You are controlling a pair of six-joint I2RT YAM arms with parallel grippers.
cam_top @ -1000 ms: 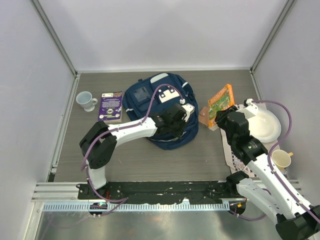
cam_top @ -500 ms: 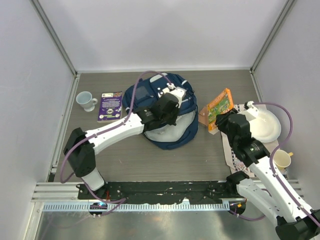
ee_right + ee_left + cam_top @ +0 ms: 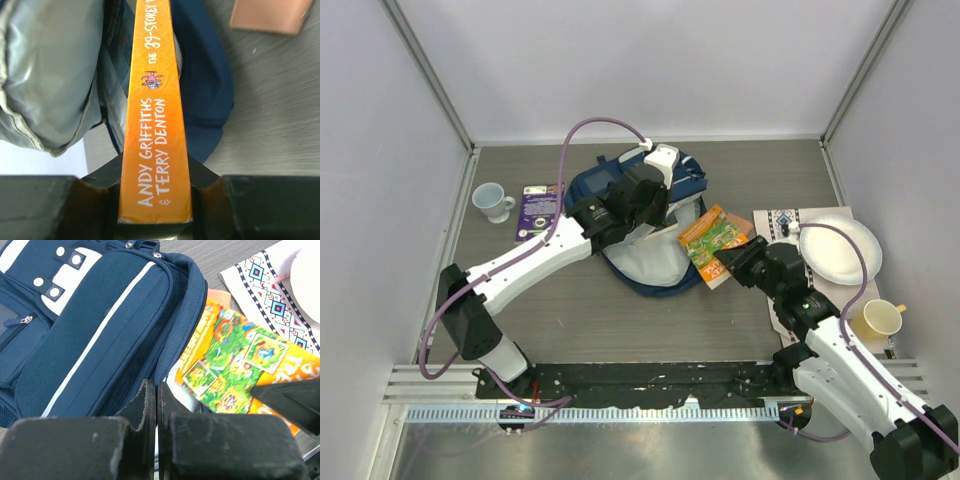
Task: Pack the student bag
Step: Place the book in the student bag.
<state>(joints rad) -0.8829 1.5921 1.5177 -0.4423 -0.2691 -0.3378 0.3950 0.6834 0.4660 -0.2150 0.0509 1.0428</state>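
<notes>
The bag (image 3: 100, 335) is lying in the middle of the table, its main pocket gaping toward the right and showing pale lining (image 3: 655, 262). The left gripper (image 3: 156, 390) is at the edge of the bag's raised top flap with its fingers pressed together. Whether a fold of fabric is pinched between them cannot be told from these views.

The right gripper (image 3: 155, 200) is clamping an orange book (image 3: 155, 100) across its covers, spine facing the wrist camera. It is holding the book tilted at the mouth of the pocket, with the far end just over the rim.

The step in hand looks to be sliding the book inside. To do it well, the right arm should be aiming the leading edge at the lining, not the navy rim. It should be lowering the book at a shallow slant so the corner is not catching the zip. The left arm should be holding the mouth wide and taut, and the right fingers should be letting go only once most of the book is inside.
</notes>
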